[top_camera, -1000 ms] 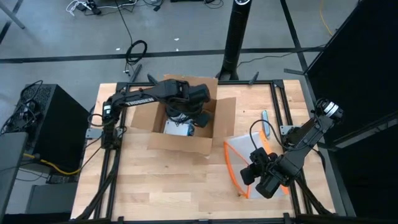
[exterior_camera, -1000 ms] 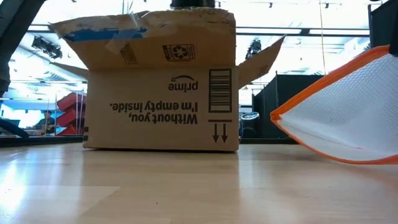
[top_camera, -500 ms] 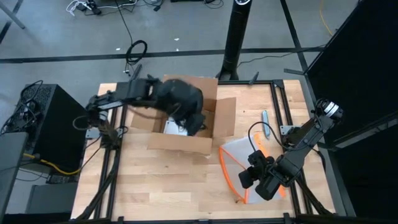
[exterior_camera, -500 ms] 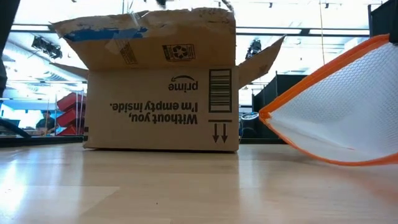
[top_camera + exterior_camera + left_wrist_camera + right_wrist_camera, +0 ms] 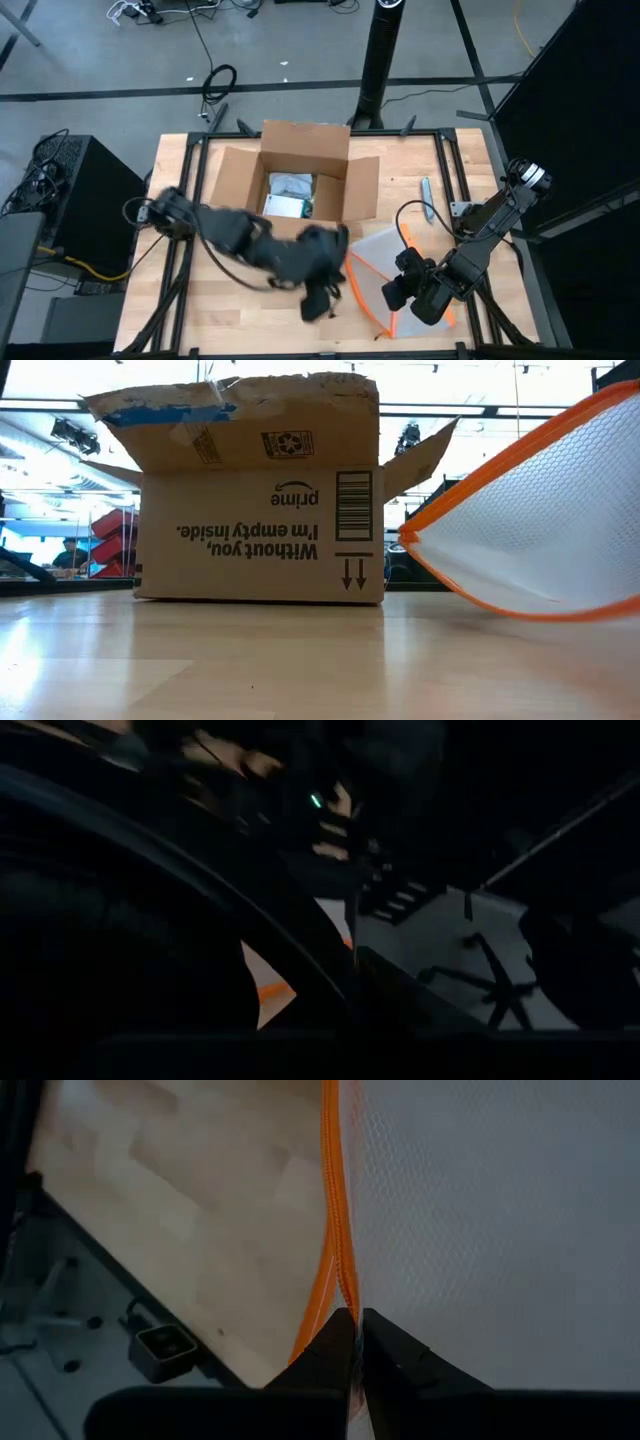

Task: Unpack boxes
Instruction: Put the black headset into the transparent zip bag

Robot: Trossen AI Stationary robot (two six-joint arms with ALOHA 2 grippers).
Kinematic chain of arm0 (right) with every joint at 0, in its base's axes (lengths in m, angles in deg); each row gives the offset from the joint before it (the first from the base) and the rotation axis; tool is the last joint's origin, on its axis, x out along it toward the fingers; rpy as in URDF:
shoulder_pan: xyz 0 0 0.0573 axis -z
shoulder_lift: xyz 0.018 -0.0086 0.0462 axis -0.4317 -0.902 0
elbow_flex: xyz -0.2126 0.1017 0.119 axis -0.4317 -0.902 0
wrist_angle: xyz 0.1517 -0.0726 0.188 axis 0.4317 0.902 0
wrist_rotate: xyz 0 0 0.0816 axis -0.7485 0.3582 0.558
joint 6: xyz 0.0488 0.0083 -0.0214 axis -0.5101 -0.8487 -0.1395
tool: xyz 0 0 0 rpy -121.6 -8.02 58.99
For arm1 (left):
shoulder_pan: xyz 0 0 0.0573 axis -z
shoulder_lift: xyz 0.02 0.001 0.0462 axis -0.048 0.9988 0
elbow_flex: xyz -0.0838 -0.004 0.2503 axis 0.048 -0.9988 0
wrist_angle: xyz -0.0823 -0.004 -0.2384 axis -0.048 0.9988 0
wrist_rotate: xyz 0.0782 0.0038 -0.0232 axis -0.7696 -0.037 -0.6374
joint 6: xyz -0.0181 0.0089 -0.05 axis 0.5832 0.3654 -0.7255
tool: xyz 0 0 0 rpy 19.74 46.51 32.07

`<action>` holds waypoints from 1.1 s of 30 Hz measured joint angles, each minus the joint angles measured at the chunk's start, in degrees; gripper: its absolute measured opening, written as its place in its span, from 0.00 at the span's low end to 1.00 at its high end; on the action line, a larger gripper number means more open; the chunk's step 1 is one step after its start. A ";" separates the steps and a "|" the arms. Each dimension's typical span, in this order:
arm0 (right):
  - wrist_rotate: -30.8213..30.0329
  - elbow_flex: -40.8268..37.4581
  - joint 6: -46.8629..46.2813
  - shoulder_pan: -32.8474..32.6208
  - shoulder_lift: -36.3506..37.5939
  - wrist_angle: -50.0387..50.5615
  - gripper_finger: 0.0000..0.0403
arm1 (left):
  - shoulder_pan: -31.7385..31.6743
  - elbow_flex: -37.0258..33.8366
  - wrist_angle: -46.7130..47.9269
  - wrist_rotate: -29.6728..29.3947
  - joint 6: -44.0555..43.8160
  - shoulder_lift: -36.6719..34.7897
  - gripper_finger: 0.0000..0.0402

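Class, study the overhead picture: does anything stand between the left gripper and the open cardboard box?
Nothing visible does. The left gripper sits blurred over bare table in front of the cardboard box. The orange-edged pouch, pinched by the right gripper, lies off to the side.

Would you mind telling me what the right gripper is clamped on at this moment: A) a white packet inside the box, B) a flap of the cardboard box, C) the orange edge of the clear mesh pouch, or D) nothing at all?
C: in the right wrist view the right gripper is shut on the orange edge of the pouch, well apart from the cardboard box.
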 joint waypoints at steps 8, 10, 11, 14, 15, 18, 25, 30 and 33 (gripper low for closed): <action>0.64 0.00 0.83 0.05 0.00 -0.97 0.00 | 3.59 -0.05 -6.26 5.91 7.77 10.51 0.00; 0.81 0.00 1.43 0.06 0.00 -1.00 0.00 | 3.91 -0.05 -10.57 12.92 10.88 13.46 0.00; 0.95 0.00 2.01 0.06 0.00 -1.10 0.00 | 4.08 -0.05 -12.26 17.33 11.95 14.96 0.00; 1.83 0.00 3.28 0.06 0.00 -1.30 0.00 | 3.43 -0.05 -13.57 28.41 14.99 18.85 0.00; 2.11 0.00 3.68 0.06 0.00 -1.37 0.00 | 2.79 -0.07 -12.96 30.32 15.23 19.73 0.00; 2.19 0.00 3.92 0.04 0.00 -1.44 0.00 | 0.76 -0.07 -11.02 31.80 17.73 21.24 0.00; 2.17 0.00 4.48 0.05 0.00 -1.46 0.00 | -1.46 -0.03 -8.16 32.35 30.59 21.83 0.00; 2.15 0.00 4.89 0.05 0.00 -1.47 0.00 | -3.04 0.00 -6.12 32.74 39.77 22.26 0.00; 2.15 0.00 4.90 0.07 0.00 -1.48 0.00 | -3.75 0.02 -4.86 32.81 44.35 22.57 0.00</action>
